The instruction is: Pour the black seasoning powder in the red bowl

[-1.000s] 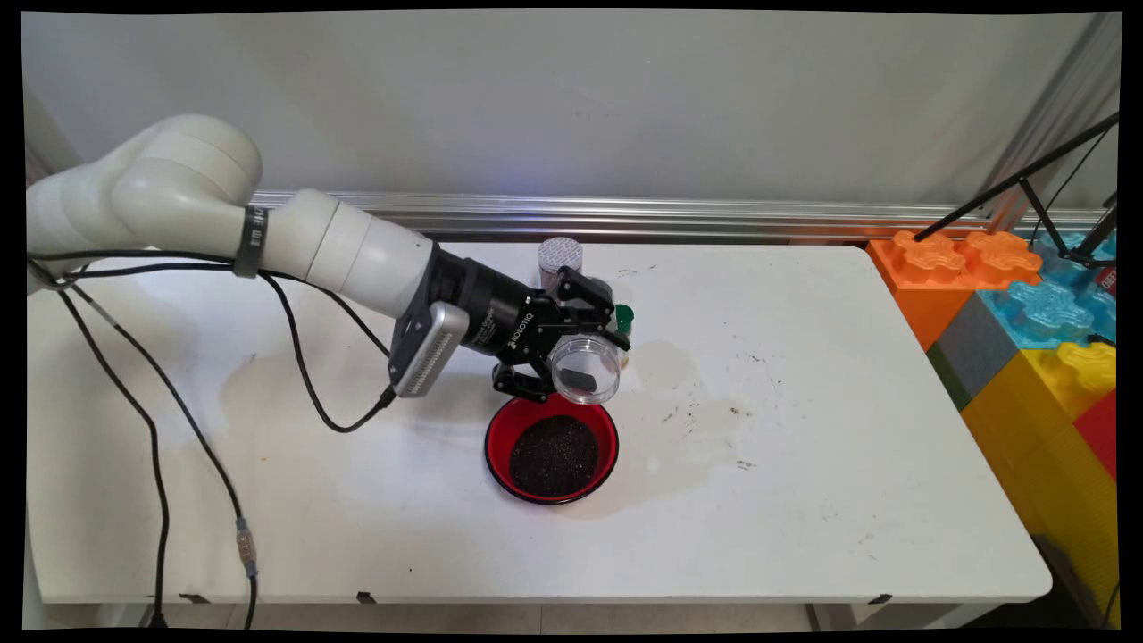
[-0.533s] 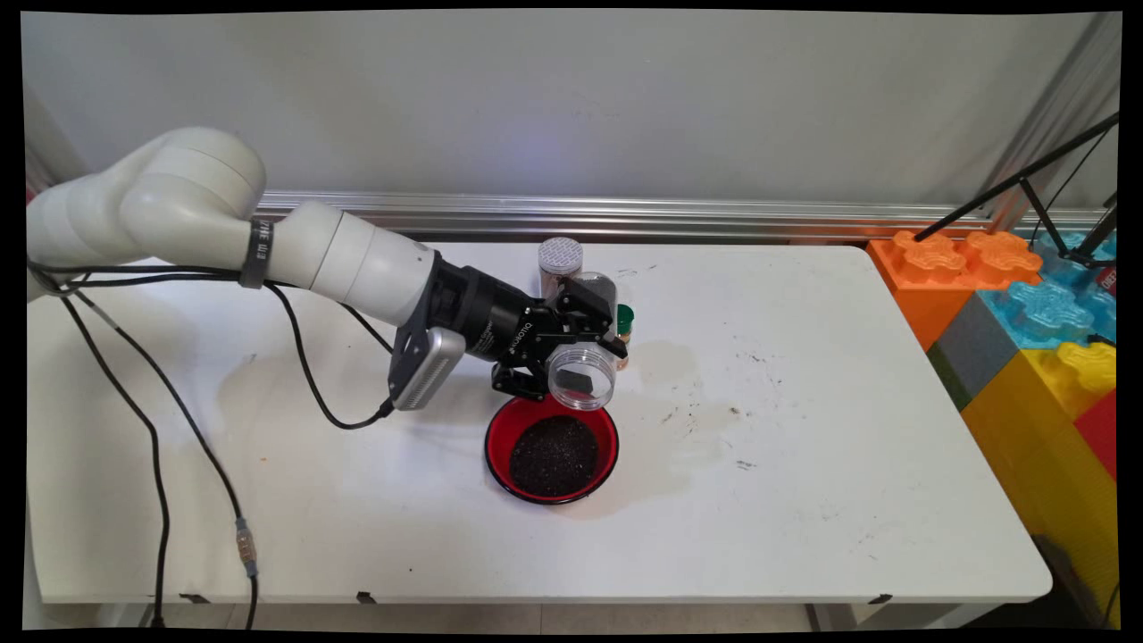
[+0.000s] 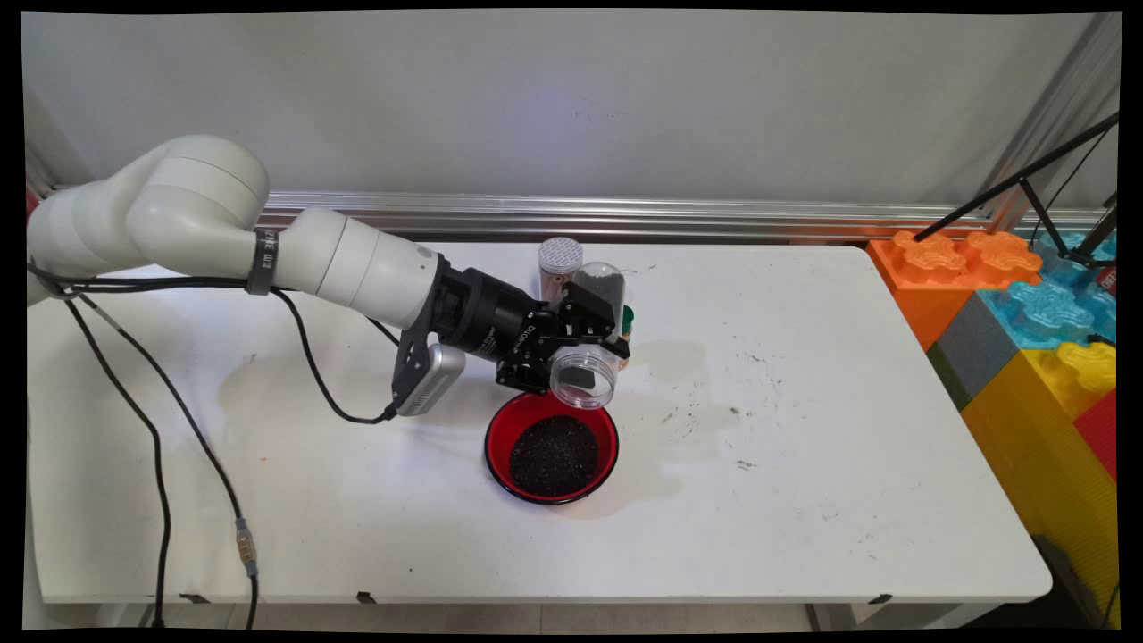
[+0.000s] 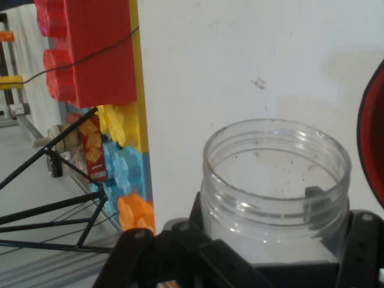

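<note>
Gripper [image 3: 580, 357] clamped on a clear jar [image 3: 585, 377], tipped on its side, mouth open, above the far rim of the red bowl [image 3: 552, 446] mid-table [image 3: 804, 464]. Arm partly hides jars [image 3: 560, 259] behind.

The arm [image 3: 339, 259] has turned a bit since a second ago. Its big white elbow sits lower at the left of the frame, and the silver box [image 3: 427, 379] under the wrist has swung more underneath. The gripper [image 3: 571, 357] and the clear jar [image 3: 585, 375] it holds have moved down a little, closer to the red bowl [image 3: 552, 446]. A dark jar [image 3: 603, 286] behind the gripper now shows more.
</note>
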